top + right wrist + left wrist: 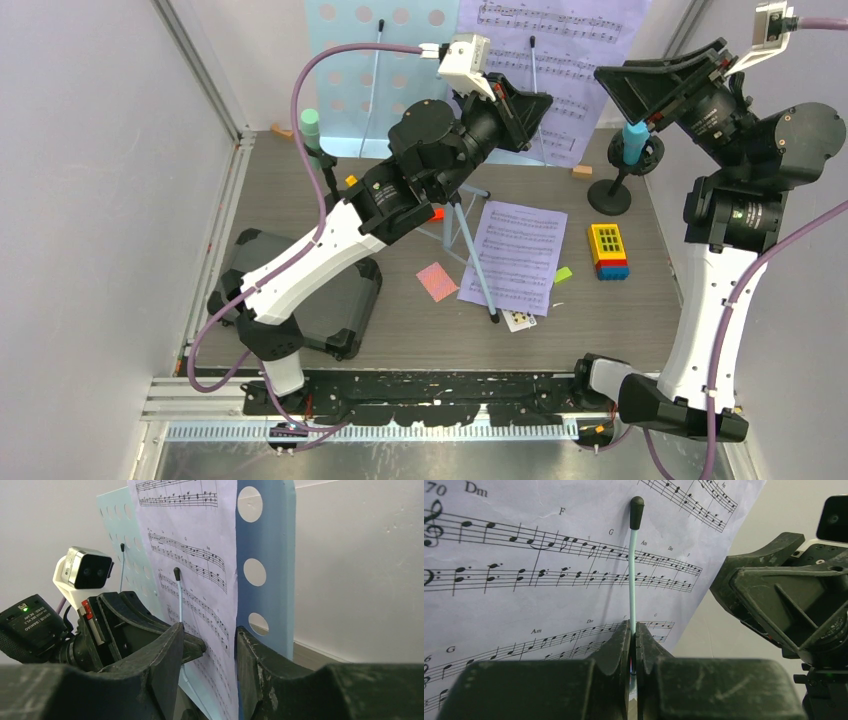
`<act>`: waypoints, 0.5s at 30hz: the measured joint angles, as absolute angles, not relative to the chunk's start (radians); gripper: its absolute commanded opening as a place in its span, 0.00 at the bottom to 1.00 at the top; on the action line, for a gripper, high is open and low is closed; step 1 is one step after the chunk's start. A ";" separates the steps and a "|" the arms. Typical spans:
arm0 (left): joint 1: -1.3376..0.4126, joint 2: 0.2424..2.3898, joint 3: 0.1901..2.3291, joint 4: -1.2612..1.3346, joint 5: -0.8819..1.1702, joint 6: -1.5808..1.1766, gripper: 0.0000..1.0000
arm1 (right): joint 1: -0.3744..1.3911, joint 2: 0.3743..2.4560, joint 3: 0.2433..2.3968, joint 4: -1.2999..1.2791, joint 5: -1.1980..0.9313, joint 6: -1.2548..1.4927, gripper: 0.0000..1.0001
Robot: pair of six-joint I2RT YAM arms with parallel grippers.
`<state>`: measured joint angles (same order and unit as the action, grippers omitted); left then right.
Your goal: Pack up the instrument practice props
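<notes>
The pale blue music rack [365, 70] stands at the back with a lilac sheet-music page [560, 55] on it. My left gripper [633, 630] is shut on the rack's thin page-holder wire [633, 580], which lies across the page [524, 605]. My right gripper [210, 627] is open, its jaws straddling the page's [200, 520] right edge in front of the rack [265, 545]. A second lilac page [515, 255] lies on the table under a tripod leg [470, 250]. The green microphone [311, 125] stands at the back left. At the right the blue microphone [634, 140] sits on a black round-based pole [609, 197].
A black case [330, 300] lies at the near left under the left arm. A yellow toy block stack [608, 250], a small green block [563, 273], a pink card [437, 281] and a playing card [518, 320] lie on the table. Walls close in on both sides.
</notes>
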<state>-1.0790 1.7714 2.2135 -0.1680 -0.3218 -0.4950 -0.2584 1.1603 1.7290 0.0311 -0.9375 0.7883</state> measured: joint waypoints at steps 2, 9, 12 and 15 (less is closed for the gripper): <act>-1.079 1.771 2.214 -0.168 -0.322 -0.495 0.05 | -0.258 1.166 1.726 0.033 -0.937 0.794 0.47; -1.079 1.771 2.214 -0.168 -0.322 -0.495 0.05 | -0.258 1.209 1.709 0.102 -0.966 0.862 0.47; -1.079 1.771 2.214 -0.168 -0.322 -0.495 0.05 | -0.258 1.221 1.694 0.150 -0.982 0.908 0.45; -1.079 1.771 2.214 -0.168 -0.322 -0.496 0.05 | -0.258 1.231 1.682 0.204 -0.999 0.958 0.45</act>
